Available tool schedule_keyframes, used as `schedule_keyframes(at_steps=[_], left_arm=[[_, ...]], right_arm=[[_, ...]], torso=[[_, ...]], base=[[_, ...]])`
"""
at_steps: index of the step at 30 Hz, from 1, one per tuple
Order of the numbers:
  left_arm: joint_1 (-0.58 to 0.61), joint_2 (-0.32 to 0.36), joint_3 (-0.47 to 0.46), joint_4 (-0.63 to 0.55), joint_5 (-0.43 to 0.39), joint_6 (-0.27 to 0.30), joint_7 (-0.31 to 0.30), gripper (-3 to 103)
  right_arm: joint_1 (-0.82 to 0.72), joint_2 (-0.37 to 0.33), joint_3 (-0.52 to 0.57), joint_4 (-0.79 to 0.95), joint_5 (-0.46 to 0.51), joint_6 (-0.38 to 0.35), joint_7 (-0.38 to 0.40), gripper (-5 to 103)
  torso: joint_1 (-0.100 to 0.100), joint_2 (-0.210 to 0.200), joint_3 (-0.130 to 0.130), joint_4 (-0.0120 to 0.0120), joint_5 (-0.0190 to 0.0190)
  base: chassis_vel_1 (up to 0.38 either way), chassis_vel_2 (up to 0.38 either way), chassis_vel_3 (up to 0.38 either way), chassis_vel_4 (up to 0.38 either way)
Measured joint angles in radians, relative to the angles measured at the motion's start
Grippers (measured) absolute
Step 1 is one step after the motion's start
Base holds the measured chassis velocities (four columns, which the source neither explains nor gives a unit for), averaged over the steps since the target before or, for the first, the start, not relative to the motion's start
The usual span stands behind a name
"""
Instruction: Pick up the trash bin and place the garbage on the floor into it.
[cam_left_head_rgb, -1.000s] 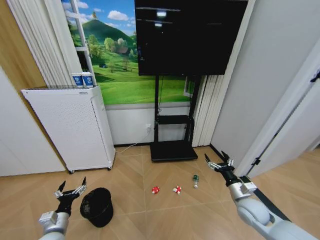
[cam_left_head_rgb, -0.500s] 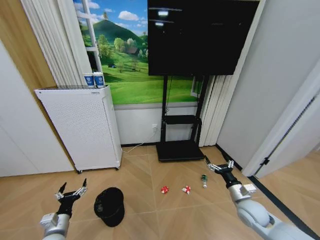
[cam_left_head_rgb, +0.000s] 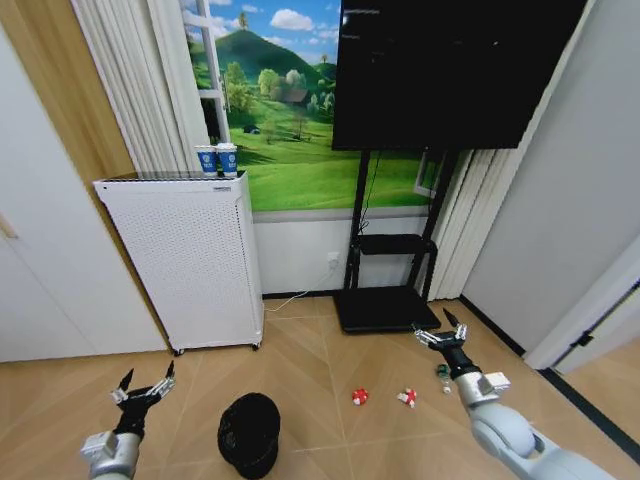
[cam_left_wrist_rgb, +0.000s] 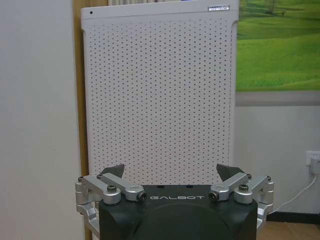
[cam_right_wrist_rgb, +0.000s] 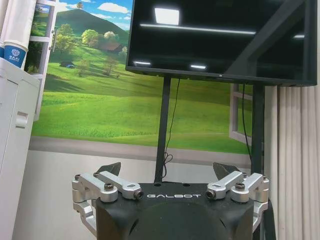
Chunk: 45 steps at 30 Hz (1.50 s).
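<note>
The trash bin (cam_left_head_rgb: 249, 433), small, black and round, stands on the wood floor just right of my left gripper (cam_left_head_rgb: 143, 388), which hovers open and apart from it. The garbage lies to the right: two red-and-white pieces (cam_left_head_rgb: 360, 396) (cam_left_head_rgb: 407, 397) and a small bottle (cam_left_head_rgb: 443, 373) partly behind my right arm. My right gripper (cam_left_head_rgb: 441, 335) is open above the bottle. In the left wrist view the open left gripper (cam_left_wrist_rgb: 175, 175) faces the white cabinet (cam_left_wrist_rgb: 160, 90). In the right wrist view the open right gripper (cam_right_wrist_rgb: 170, 172) faces the TV stand (cam_right_wrist_rgb: 162, 130).
A white perforated cabinet (cam_left_head_rgb: 185, 255) with two blue-and-white paper cups (cam_left_head_rgb: 217, 160) stands against the back wall. A black TV (cam_left_head_rgb: 450, 70) on a stand with a floor base (cam_left_head_rgb: 385, 308) is behind the garbage. Walls close in on both sides.
The whole head view has shifted right and down, so the camera has moved. Bin and garbage keep their places on the floor; both grippers stay open.
</note>
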<state>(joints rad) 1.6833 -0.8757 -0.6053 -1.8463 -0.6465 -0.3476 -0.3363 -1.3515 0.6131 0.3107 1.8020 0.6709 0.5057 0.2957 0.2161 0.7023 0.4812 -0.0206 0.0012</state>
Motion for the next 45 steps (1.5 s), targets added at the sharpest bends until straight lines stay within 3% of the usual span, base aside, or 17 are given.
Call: schedule_keyframes(at_steps=[3, 6, 14, 29, 45], left_arm=[[0.002, 0.005, -0.004, 0.0, 0.003, -0.003, 0.008, 100], [0.004, 0.01, -0.006, 0.0, 0.011, -0.006, 0.01, 100], [0.006, 0.006, -0.006, -0.017, 0.009, -0.021, 0.024, 100], [0.02, -0.012, 0.003, -0.062, -0.019, 0.009, 0.013, 100], [0.036, -0.025, 0.001, -0.084, -0.024, 0.032, -0.007, 100]], right_arm=[[-0.001, 0.001, 0.0, 0.003, 0.0, 0.002, 0.0, 100], [-0.003, 0.001, 0.001, 0.007, 0.001, 0.003, 0.0, 100], [-0.015, -0.005, 0.024, 0.015, 0.005, 0.003, 0.002, 100], [-0.027, 0.001, 0.039, 0.022, 0.008, 0.015, 0.002, 100], [-0.041, 0.009, 0.054, 0.027, 0.002, 0.025, -0.001, 100]], torso=[[-0.001, 0.0, 0.0, 0.001, -0.002], [-0.001, 0.0, 0.0, 0.0019, -0.0005], [-0.001, 0.0, 0.0, 0.0012, -0.0012], [-0.002, -0.005, -0.003, 0.0012, -0.0013], [-0.031, -0.073, -0.043, 0.0012, -0.0013]], base=[[-0.01, -0.059, -0.031, 0.026], [0.045, -0.034, -0.054, 0.055], [0.013, -0.002, -0.011, 0.011], [0.0, 0.0, 0.0, 0.0], [0.0, 0.0, 0.0, 0.0]])
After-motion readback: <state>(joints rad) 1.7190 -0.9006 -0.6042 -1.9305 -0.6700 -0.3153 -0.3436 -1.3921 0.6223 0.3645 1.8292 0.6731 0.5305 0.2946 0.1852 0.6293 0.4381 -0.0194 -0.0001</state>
